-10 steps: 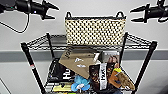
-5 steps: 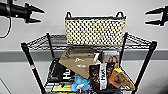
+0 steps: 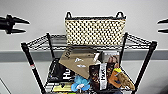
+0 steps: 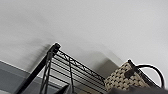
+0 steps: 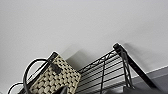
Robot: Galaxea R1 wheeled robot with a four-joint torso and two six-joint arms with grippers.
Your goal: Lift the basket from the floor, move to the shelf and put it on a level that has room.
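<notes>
- Left gripper [image 3: 23, 26] off the shelf's [image 3: 29, 61] left edge, fingers spread, holding nothing.
- Basket [image 3: 95, 32] upright on the top level [image 3: 40, 41], toward the back edge, apparently set down.
- Right gripper [image 3: 160, 26] beyond the right edge, fingers parted, likewise free.

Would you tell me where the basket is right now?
In the head view the basket stands on the shelf's top level, centred against the wall, between the open left gripper and right gripper.

Woven wicker basket [image 3: 95, 31], blk wire shelf [image 3: 37, 42].
</notes>
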